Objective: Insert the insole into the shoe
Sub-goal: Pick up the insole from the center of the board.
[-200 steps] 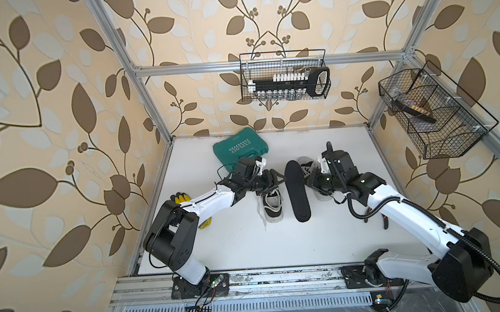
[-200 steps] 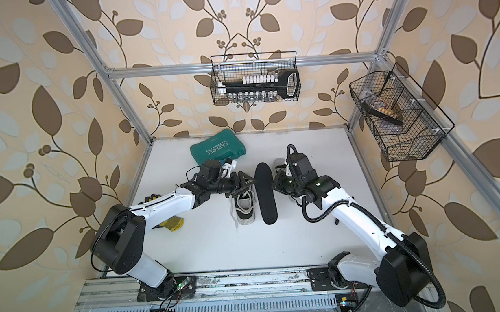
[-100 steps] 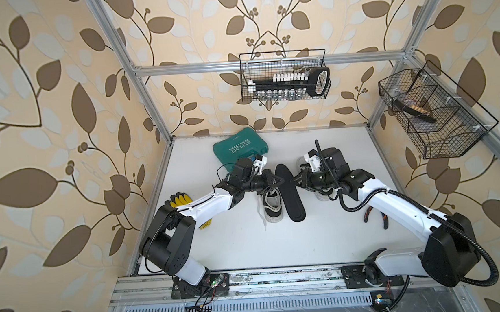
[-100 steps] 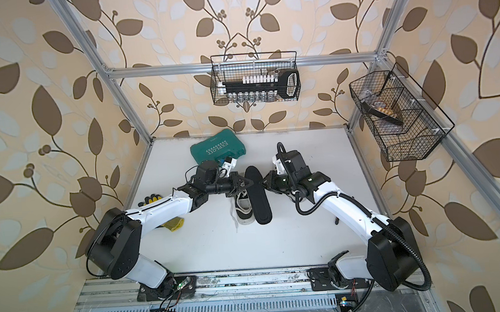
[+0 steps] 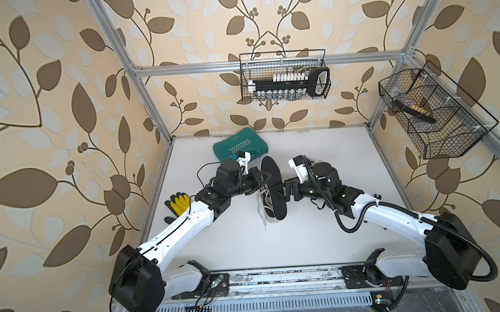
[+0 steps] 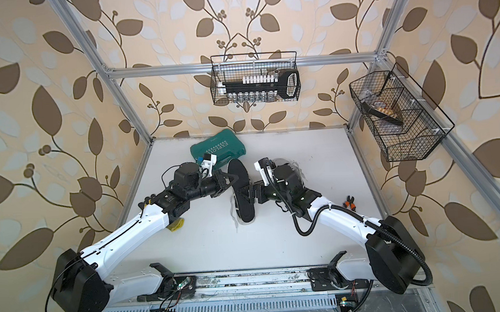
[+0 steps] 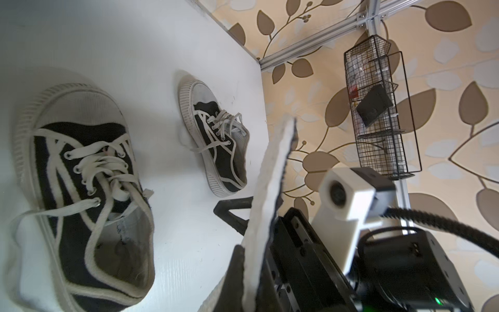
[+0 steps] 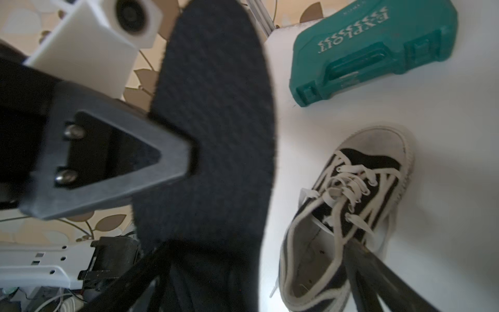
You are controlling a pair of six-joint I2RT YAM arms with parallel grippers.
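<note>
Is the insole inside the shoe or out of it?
Out. The left gripper holds the black insole in the air, clear of the black-and-white sneaker, whose opening is uncovered in both wrist views.

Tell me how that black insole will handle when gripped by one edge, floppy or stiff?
Probably light and fairly stiff: the insole juts nearly straight in the air with only the left gripper pinching it. Being thin, it likely flexes when pushed into the shoe. Its fuzzy face should resist slipping.

surface: white table (image 6: 279,245) | on it: shoe (image 7: 81,189); second shoe (image 7: 216,140); green case (image 5: 239,147); gloves (image 5: 178,203); pliers (image 6: 350,201)
</note>
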